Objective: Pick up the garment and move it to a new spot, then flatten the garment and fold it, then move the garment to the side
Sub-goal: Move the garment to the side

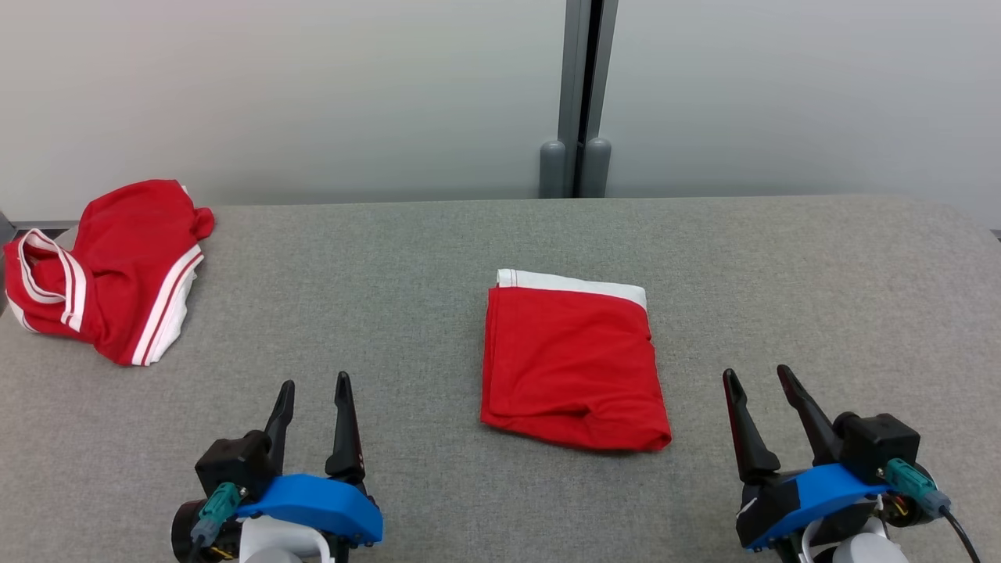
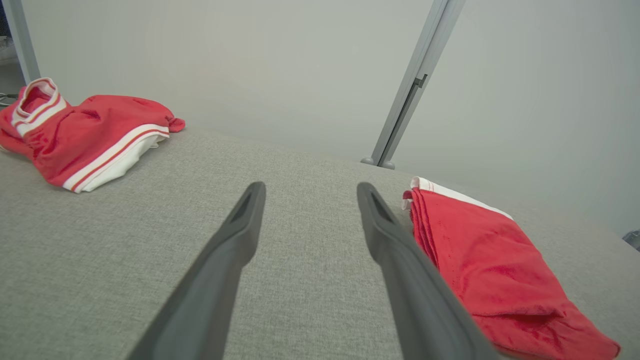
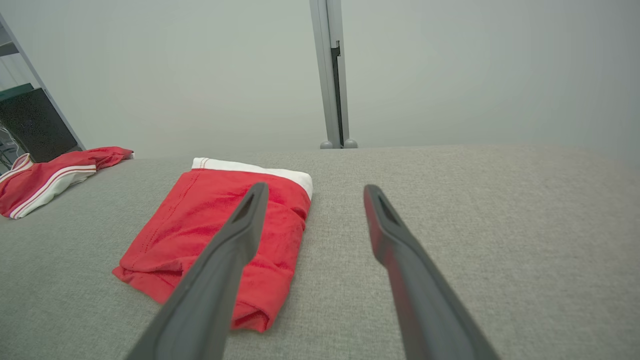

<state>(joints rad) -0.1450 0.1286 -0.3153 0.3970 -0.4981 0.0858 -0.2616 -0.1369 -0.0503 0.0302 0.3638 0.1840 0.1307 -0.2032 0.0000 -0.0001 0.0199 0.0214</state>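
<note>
A red garment (image 1: 571, 367) with a white band along its far edge lies folded into a neat rectangle at the middle of the grey table (image 1: 407, 258). The left wrist view has it (image 2: 480, 260) to the right of the fingers, and in the right wrist view it (image 3: 175, 225) lies to the left, partly behind one finger. My left gripper (image 1: 315, 381) (image 2: 311, 186) hovers open and empty near the table's front, left of the garment. Open and empty too, my right gripper (image 1: 756, 371) (image 3: 315, 186) sits to the garment's right. Neither one touches the cloth.
A second red garment (image 1: 117, 266) (image 2: 90, 130) (image 3: 45, 175) with white stripes lies crumpled at the table's far left corner. A grey post (image 1: 577, 94) stands against the pale wall behind the table. Bare grey table surface stretches to the right of the folded garment.
</note>
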